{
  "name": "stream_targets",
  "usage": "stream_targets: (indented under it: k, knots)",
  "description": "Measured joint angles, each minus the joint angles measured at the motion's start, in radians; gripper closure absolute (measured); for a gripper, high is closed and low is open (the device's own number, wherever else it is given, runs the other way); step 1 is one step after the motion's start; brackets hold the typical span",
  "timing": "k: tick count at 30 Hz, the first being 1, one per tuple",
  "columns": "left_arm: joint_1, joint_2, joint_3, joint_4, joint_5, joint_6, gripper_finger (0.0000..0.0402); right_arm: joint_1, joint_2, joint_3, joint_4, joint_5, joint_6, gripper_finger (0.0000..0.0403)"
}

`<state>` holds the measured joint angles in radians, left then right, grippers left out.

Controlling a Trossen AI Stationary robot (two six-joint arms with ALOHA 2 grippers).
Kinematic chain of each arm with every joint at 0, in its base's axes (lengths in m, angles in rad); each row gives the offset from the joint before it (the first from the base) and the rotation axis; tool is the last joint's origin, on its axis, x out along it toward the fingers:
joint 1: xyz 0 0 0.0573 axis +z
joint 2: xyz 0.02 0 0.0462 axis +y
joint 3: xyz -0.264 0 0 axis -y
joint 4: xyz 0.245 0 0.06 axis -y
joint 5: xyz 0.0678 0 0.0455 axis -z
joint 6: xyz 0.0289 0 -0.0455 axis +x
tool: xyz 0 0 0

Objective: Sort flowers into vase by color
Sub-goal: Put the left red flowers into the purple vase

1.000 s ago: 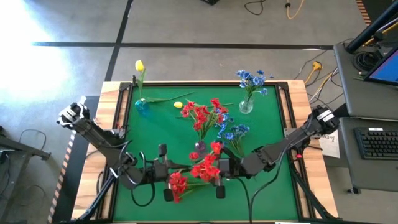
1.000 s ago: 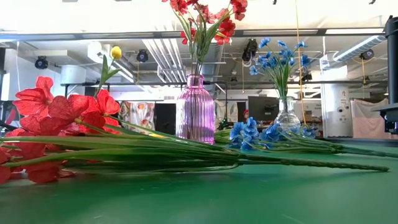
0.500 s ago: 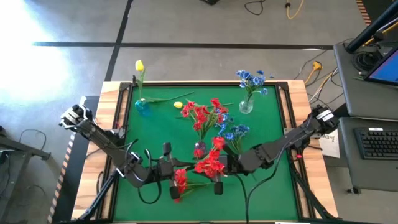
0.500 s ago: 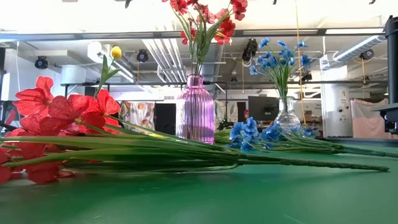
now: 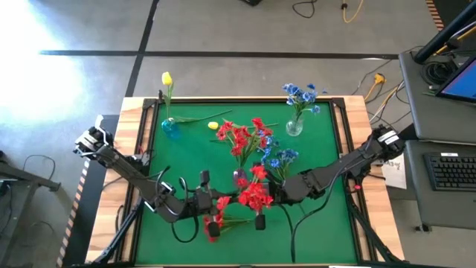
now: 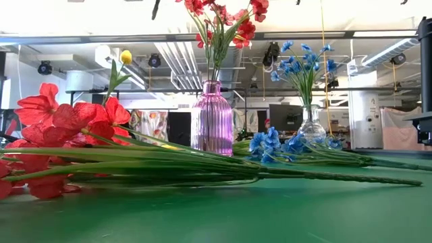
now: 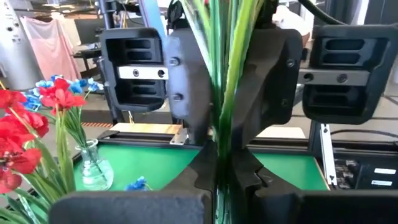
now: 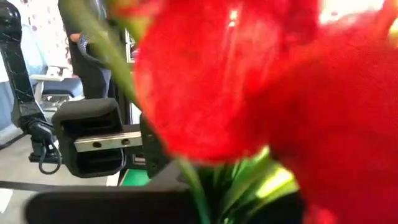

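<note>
Green felt table (image 5: 186, 145) edged in pale wood, grey floor all round, a desk with a keyboard (image 5: 451, 170) at three o'clock. Left gripper (image 5: 216, 202) is clamped on the red flowers (image 5: 255, 195) at six o'clock; right gripper (image 5: 273, 193) meets them too, its grip I can't make out.

Looking past the left end effector (image 7: 219, 163), its two dark fingers (image 7: 186, 81) are pressed together on a bunch of green stems (image 7: 227, 50) running straight up between them. Off to one side there's a clear glass vase (image 7: 94, 168) on the green bench (image 7: 155, 163), holding blue flowers (image 7: 62, 84), with red blossoms (image 7: 25, 134) closer in. A scrap of blue petals (image 7: 135, 184) lies near the vase.
</note>
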<state>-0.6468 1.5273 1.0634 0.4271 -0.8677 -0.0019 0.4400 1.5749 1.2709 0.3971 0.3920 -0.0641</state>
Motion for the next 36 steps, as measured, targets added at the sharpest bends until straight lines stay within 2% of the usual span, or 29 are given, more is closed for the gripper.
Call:
stream_targets:
  k: [2,6,14,17,21,25,36]
  knots:
    - [0.0,-0.003,0.0,0.0,-0.004,-0.008,0.04,0.0,0.0,0.0,0.004,0.0,-0.007,0.0385]
    - [0.0,-0.003,0.0,-0.001,-0.004,-0.014,0.0373,0.0,0.0,0.0,0.001,0.0,-0.007,0.0389]
    - [0.0,-0.024,0.0,-0.036,-0.005,-0.009,0.0258,-0.001,-0.018,0.0,-0.015,0.003,-0.015,0.039]
    - [-0.002,-0.048,0.0,-0.093,-0.005,-0.024,0.022,-0.002,-0.04,0.012,-0.095,0.058,-0.015,0.039]
    - [-0.002,-0.091,0.0,-0.205,-0.005,-0.082,0.0188,-0.015,-0.065,0.038,-0.239,0.158,-0.012,0.039]
    - [-0.002,-0.131,0.0,-0.308,-0.005,-0.128,0.0176,-0.042,-0.075,0.046,-0.31,0.21,-0.011,0.039]
    - [-0.004,-0.206,0.0,-0.495,-0.015,-0.199,0.0184,-0.118,-0.075,0.045,-0.356,0.211,0.012,0.039]
